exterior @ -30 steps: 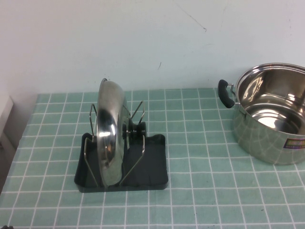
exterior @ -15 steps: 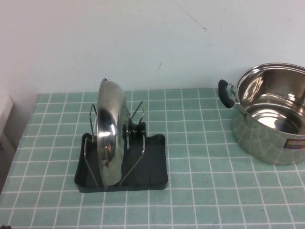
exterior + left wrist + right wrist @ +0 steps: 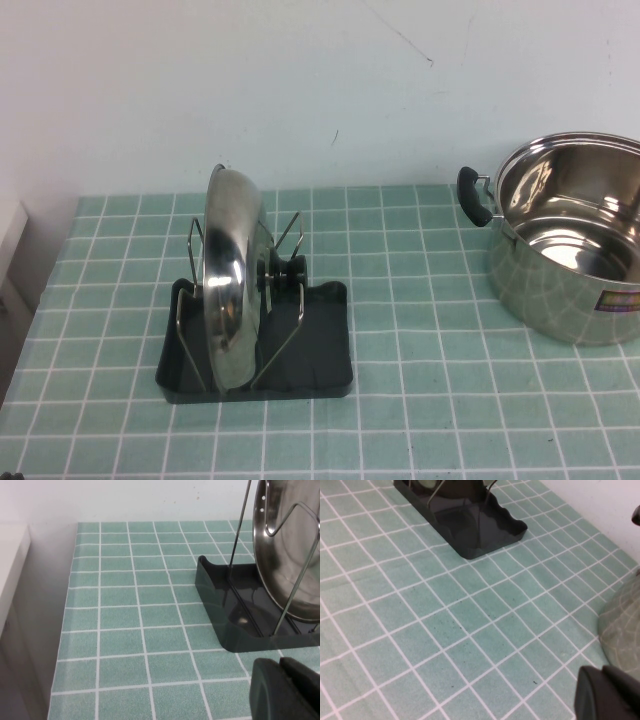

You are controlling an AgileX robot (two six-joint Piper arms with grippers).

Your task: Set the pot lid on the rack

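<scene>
Both grippers are closed and nothing is held by either. Only the dark tip of the left gripper point(image 3: 286, 687) is seen in its wrist view, low over the tiled cloth just beside the rack's near corner; the jaws are pressed together. Likewise, the right gripper point(image 3: 607, 692) is seen only as a dark tip in its own wrist view, hovering above the cloth near the base of the pot point(image 3: 622, 622), well apart from the rack point(image 3: 470, 522). Neither arm is caught in the high view.

On the green tiled cloth point(image 3: 420, 330) the rack point(image 3: 320, 370) is placed left of centre. The lid point(image 3: 228, 280) is stood on edge in it — upright, leaning slightly, held between the wire uprights point(image 3: 290, 235), with its black knob point(image 3: 283, 275) turned toward the pot. In the left wrist view the lid point(image 3: 287, 545) is seen resting inside the black tray point(image 3: 215, 605), a wire crossing in front of it.

The pot point(image 3: 570, 240) is set at the table's right side, open and well apart from the rack — one black handle point(image 3: 473, 195) is pointed toward it.
</scene>
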